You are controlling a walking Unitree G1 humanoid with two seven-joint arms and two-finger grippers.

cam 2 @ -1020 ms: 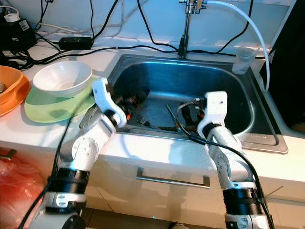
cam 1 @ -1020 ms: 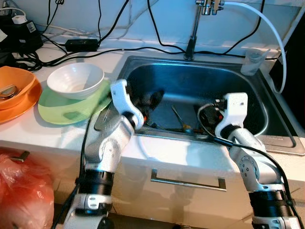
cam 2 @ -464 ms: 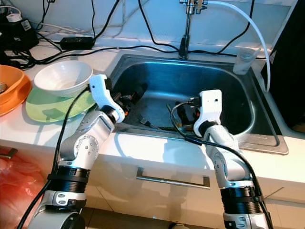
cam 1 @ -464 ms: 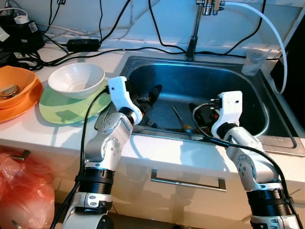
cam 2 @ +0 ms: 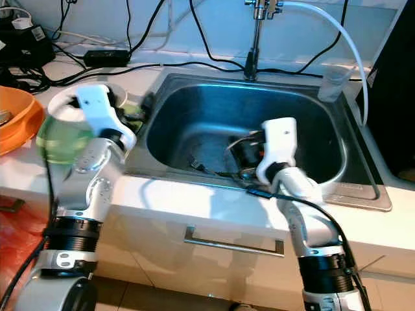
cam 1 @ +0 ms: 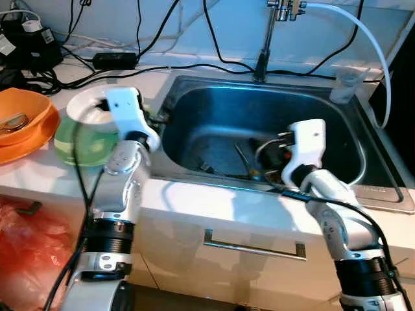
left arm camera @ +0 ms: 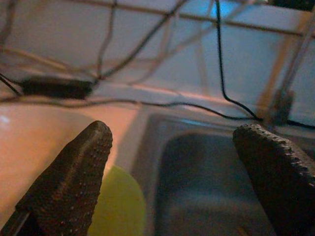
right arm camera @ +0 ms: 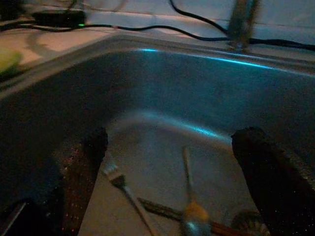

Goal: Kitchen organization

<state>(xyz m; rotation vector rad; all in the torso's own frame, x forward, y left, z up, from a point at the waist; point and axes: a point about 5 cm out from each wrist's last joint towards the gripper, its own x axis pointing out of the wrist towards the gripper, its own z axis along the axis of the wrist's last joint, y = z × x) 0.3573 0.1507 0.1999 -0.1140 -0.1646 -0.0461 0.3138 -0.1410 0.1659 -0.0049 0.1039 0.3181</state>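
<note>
Right gripper (right arm camera: 170, 182) spread above fork (right arm camera: 123, 189) in sink (cam 1: 214, 107).

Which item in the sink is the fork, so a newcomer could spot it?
Start at the steel sink under the tap. On its floor, nearest the robot's left side, lies the fork. Its tines set it apart from the yellow-tipped utensil beside it.

The two head views look forward and down from above the surface (cam 1: 214, 201), both taking in the sink (cam 1: 214, 107) and faucet (cam 2: 254, 39). The left wrist view looks low and close between its fingers (left arm camera: 74, 177) across the sink rim. The right wrist view sits inside the basin, near a fork (right arm camera: 120, 182), facing the same faucet base.
</note>
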